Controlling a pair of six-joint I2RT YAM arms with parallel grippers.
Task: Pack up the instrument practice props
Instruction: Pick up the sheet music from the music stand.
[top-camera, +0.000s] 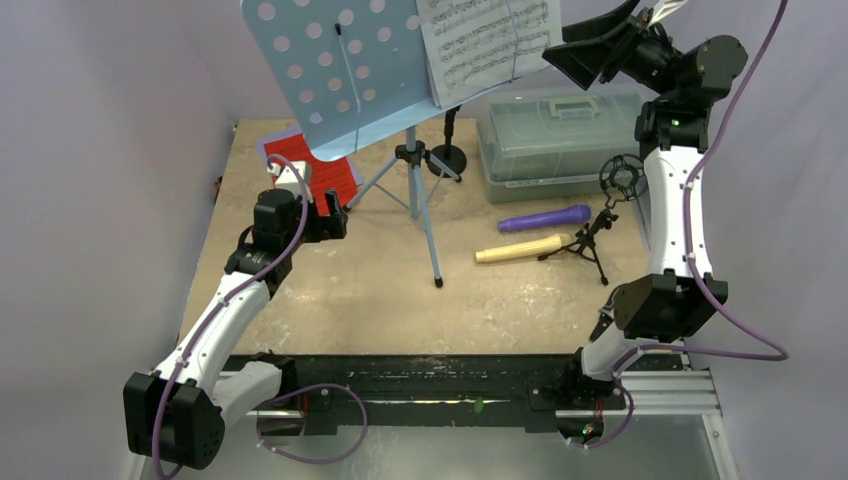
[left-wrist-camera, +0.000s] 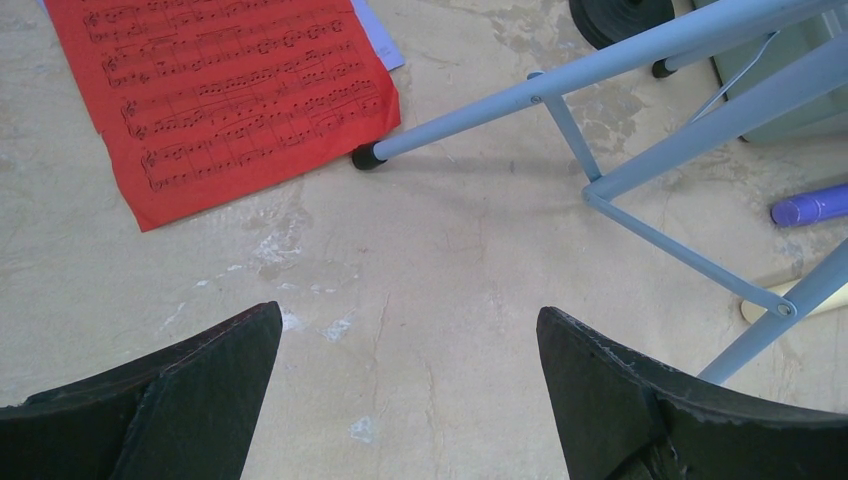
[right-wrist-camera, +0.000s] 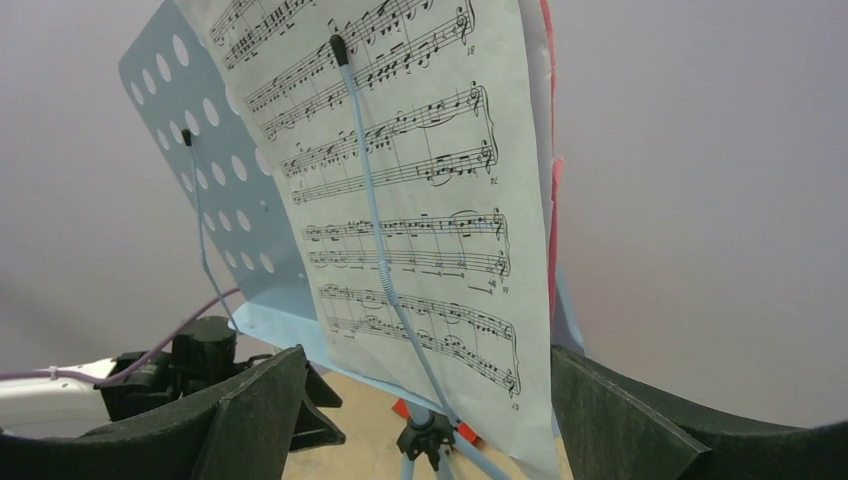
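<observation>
Right gripper (right-wrist-camera: 422, 360) is held wide open, empty, facing the sheet music (right-wrist-camera: 430, 170) on the music rest (top-camera: 395, 95); left gripper (left-wrist-camera: 408, 310) likewise, near its legs; nothing appears packed yet.

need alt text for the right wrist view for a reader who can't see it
A printed sheet of music fills the middle, pinned by a thin blue wire arm to a light-blue perforated music rest against a pale wall. The black fingers of the right gripper stand open at the bottom, either side of the sheet.
</observation>
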